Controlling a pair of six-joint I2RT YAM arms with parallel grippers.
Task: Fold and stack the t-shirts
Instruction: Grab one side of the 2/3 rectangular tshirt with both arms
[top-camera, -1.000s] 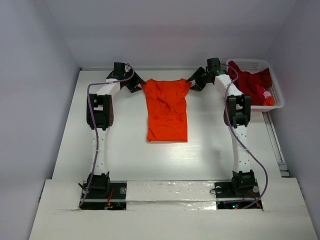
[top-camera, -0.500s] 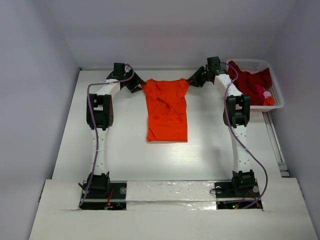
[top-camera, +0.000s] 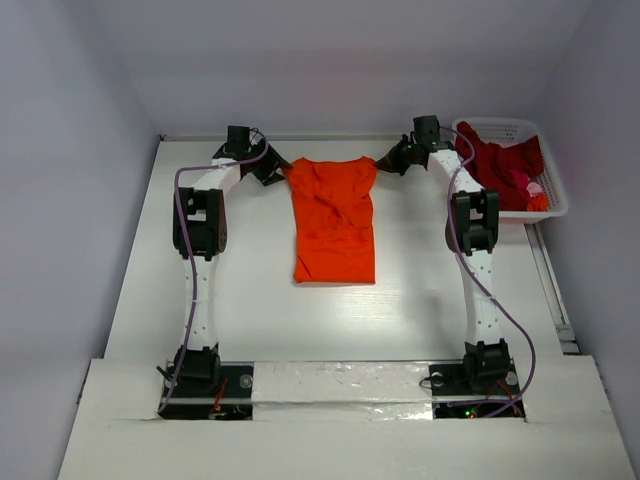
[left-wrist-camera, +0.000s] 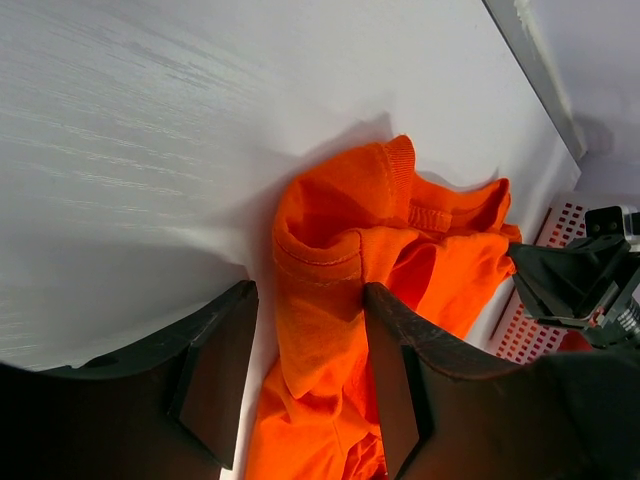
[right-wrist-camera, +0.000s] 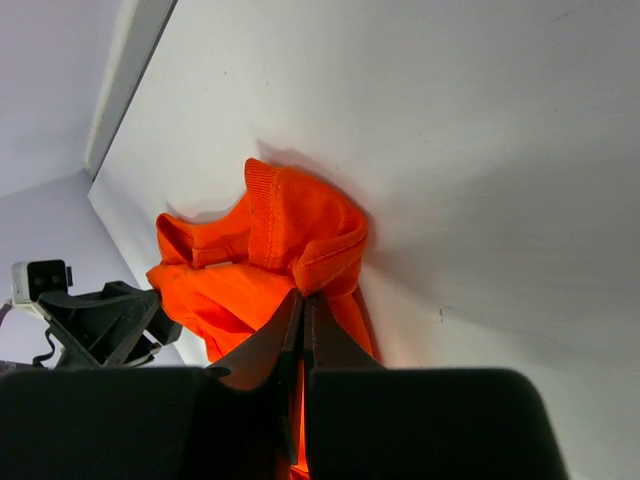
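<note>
A bright orange t-shirt (top-camera: 335, 220) lies flat in a long narrow fold at the table's far middle. My left gripper (top-camera: 278, 170) stands at its far left corner. In the left wrist view that gripper (left-wrist-camera: 308, 300) is open, its jaws astride a bunched fold of the orange cloth (left-wrist-camera: 330, 260), with bare table showing beside the left finger. My right gripper (top-camera: 385, 162) is at the far right corner. The right wrist view shows it (right-wrist-camera: 303, 297) shut on a pinched hem of the orange cloth (right-wrist-camera: 290, 230). Dark red t-shirts (top-camera: 500, 160) and a bit of pink one (top-camera: 535, 187) lie heaped in the basket.
The white lattice basket (top-camera: 555, 195) stands at the far right, close to my right arm. The back wall runs just behind both grippers, and side walls close in the table. The white table (top-camera: 330, 320) stretches from the shirt's near hem to the arm bases.
My right gripper has closed onto the shirt's far right corner. The left gripper has kept its place and its opening. The shirt lies as before.
</note>
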